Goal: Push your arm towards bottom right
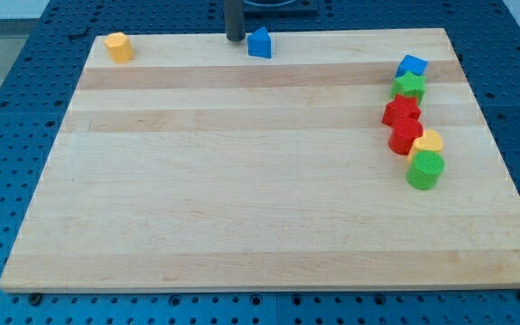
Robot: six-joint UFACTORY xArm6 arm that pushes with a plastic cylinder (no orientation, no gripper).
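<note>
My tip [234, 39] rests at the top edge of the wooden board [242, 199], just left of a blue triangular block [259, 43], a small gap between them. A yellow hexagon block [118, 46] sits at the top left corner. At the view's right a column of blocks runs downward: a blue cube [412, 66], a green star block [409, 87], a red star block [401, 113], a red block [406, 136], a yellow block [428, 143] and a green cylinder [425, 170]. These blocks touch one another.
The board lies on a blue perforated table [25, 108]. The board's edges are close to the view's borders at left, right and bottom.
</note>
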